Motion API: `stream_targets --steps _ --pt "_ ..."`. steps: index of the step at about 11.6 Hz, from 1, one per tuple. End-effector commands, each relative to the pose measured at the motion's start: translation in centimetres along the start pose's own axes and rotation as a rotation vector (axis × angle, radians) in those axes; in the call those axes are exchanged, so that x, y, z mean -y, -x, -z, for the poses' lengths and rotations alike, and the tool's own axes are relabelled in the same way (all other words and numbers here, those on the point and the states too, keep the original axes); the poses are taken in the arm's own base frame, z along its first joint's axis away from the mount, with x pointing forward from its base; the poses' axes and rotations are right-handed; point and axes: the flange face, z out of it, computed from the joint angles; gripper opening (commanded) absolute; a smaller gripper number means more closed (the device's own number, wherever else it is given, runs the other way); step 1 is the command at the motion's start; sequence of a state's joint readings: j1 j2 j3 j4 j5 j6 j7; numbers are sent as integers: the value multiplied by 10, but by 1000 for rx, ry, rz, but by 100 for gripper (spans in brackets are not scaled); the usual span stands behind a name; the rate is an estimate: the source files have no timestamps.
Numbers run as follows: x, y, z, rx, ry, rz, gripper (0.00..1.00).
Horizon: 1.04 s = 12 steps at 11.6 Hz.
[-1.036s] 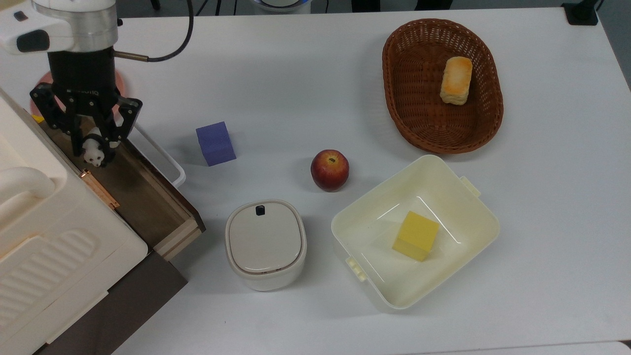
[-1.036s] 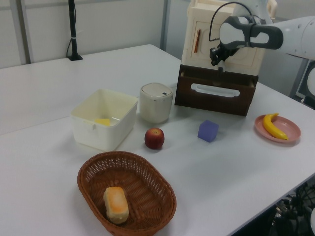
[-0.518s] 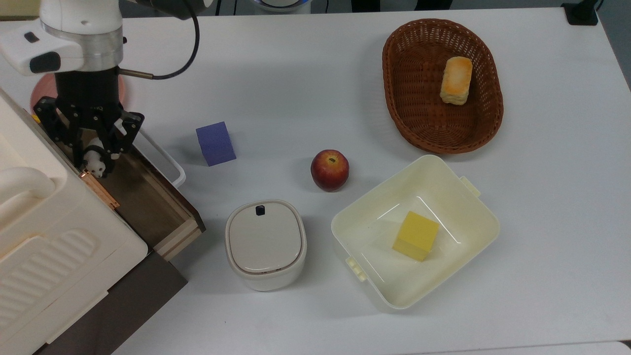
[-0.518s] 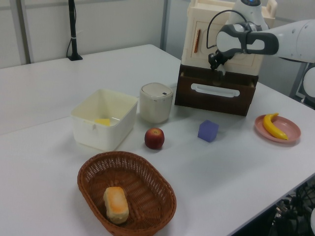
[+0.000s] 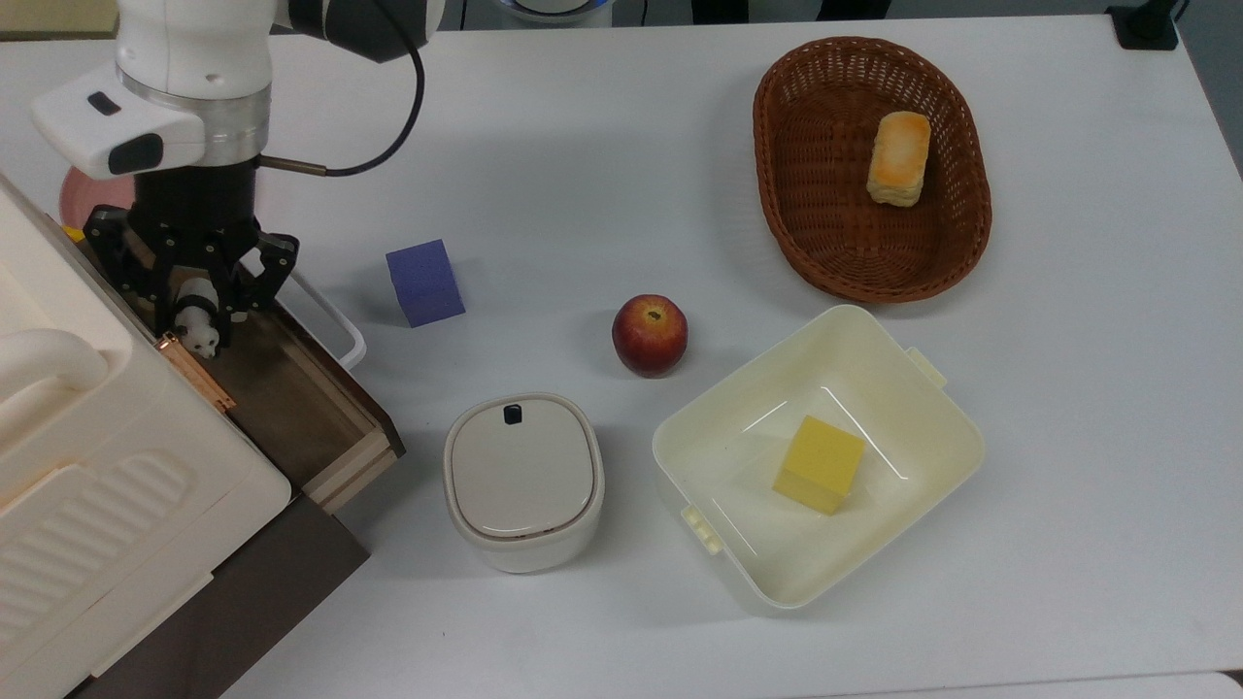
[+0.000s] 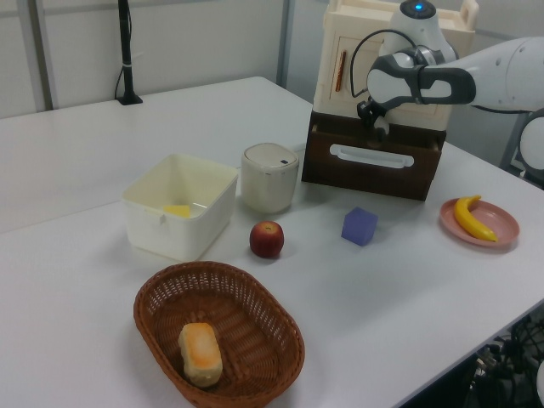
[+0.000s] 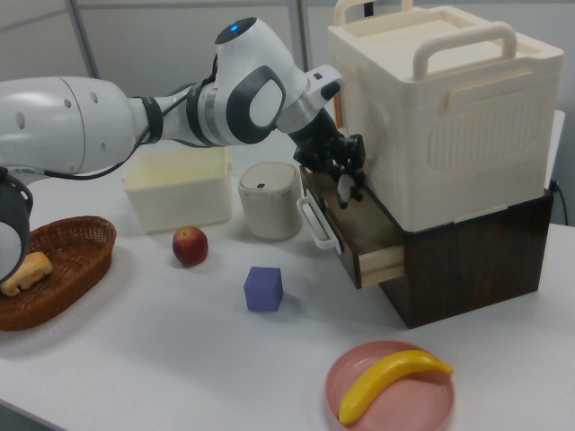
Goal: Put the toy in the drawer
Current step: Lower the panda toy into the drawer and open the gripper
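The toy [image 5: 201,330], a tiny black-and-white panda, hangs between the fingers of my gripper [image 5: 199,316], which is shut on it. It is held just over the middle of the open drawer's width, close to the cream cabinet [image 5: 97,466]. In the right view the gripper [image 7: 346,182] reaches down beside the cabinet wall, and the toy [image 7: 346,190] is low over the drawer [image 7: 364,241]. The left view shows the gripper [image 6: 376,127] right above the dark drawer front [image 6: 374,163] with its white loop handle [image 6: 372,154].
A purple cube [image 5: 424,282], an apple [image 5: 649,335] and a lidded white pot [image 5: 523,481] stand near the drawer. A cream tub [image 5: 903,408] holds a yellow cube [image 5: 819,464]. Bread [image 5: 898,157] lies in a wicker basket [image 5: 787,175]. A banana [image 7: 391,384] rests on a pink plate [image 7: 355,377].
The arm has come down and shifted slightly, bringing the toy lower over the drawer. The grip on the toy is unchanged.
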State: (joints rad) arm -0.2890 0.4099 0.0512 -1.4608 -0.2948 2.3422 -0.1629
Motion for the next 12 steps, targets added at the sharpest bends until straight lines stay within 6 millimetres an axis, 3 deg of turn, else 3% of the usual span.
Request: stream_targets --steps 1,5,7,9,11,12 --pt "5 4 -12 -23 30 61 3" --pt "20 5 -20 -7 31 103 5" --pt "24 7 -27 2 27 106 27" --pt "27 6 -30 5 33 122 57" --pt "27 6 -30 5 32 118 100" --pt "27 7 -30 7 31 114 100"
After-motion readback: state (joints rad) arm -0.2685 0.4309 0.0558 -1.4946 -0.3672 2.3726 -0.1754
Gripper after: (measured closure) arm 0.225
